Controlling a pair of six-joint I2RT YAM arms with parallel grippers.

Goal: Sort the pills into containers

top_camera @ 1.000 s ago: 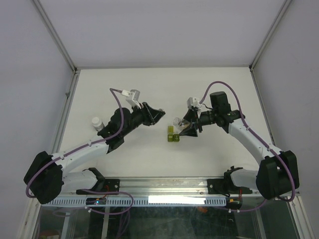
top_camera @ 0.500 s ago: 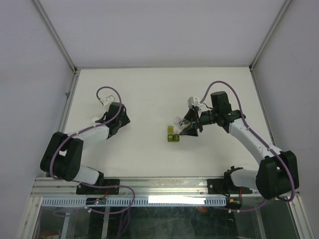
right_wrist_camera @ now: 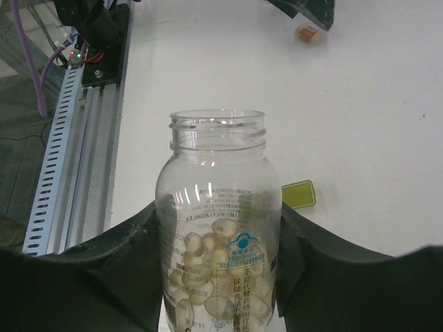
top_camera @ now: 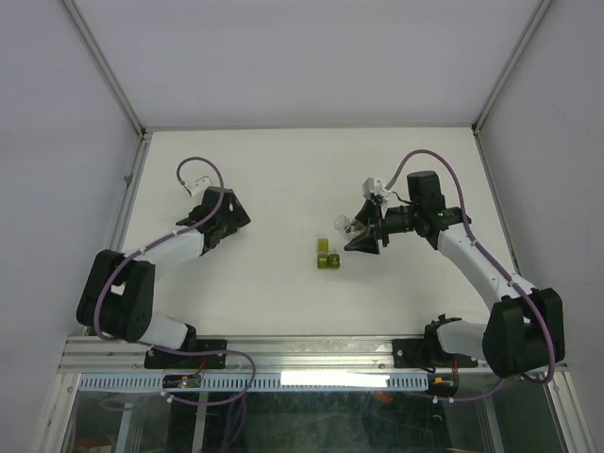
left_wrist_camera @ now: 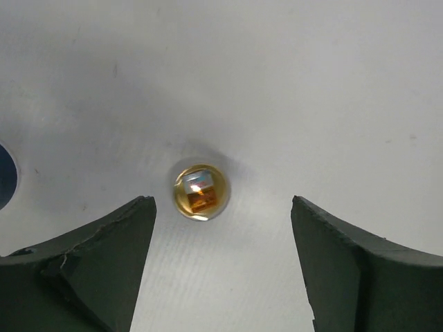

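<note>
Pinching uncapped bottle (right_wrist_camera: 217, 159) of pale pills (right_wrist_camera: 214, 277) in right gripper (right_wrist_camera: 217, 235), base cut off. Holding left gripper (left_wrist_camera: 221, 216) spread around small gold-rimmed object on tabletop (left_wrist_camera: 277, 83); what it is, and whether it holds anything, unclear.

White table (top_camera: 283, 170), perforated metal rail (right_wrist_camera: 59, 159).

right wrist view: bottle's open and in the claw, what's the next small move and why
Probably shift the right claw sideways until the mouth of the bottle is over the green box, and only then tip. The bottle is uncapped and gripped between both fingers. The pills sit in its lower half, and the box lies on the table beside the neck, not under the mouth.
</note>
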